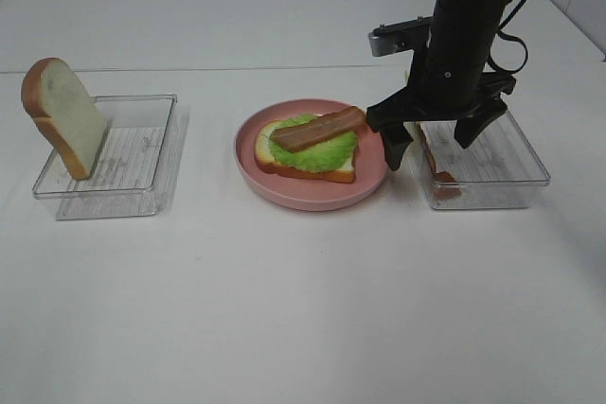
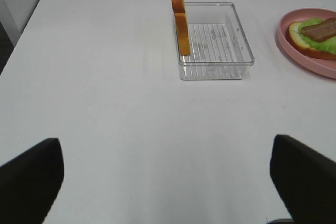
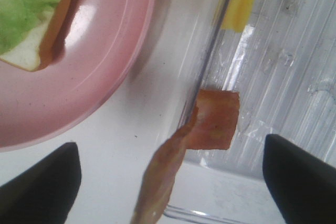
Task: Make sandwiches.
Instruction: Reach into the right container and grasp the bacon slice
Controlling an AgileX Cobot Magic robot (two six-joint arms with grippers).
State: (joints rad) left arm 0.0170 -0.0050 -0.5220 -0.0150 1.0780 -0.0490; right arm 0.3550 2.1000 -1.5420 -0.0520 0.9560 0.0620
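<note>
Right gripper (image 1: 431, 144) hung over the right tray (image 1: 516, 182) at the end nearest the pink plate (image 1: 312, 202), jaws spread wide with nothing gripped. Left gripper (image 2: 168, 182) sat high over the white table (image 1: 284, 309), fingers wide apart as well, holding nothing, well apart from the left tray (image 1: 142, 201). The half-built sandwich was on the pink plate in the middle of the table: base bread slice (image 1: 268, 150) lay flat, ruffled green lettuce (image 1: 331, 150) on top of it, one bacon strip (image 1: 317, 128) lying across the lettuce and sticking out toward the right tray. No top slice on it. The spare bread slice (image 1: 64, 115) stood on edge in the left tray, tilted against the tray's outer wall, crust up. In the right tray a loose bacon strip (image 3: 212, 121) leaned at the wall on the plate side, right under the open jaws but not touching them. The yellow cheese (image 3: 241, 1) was against that same wall, further along, mostly hidden by the arm in the high view
</note>
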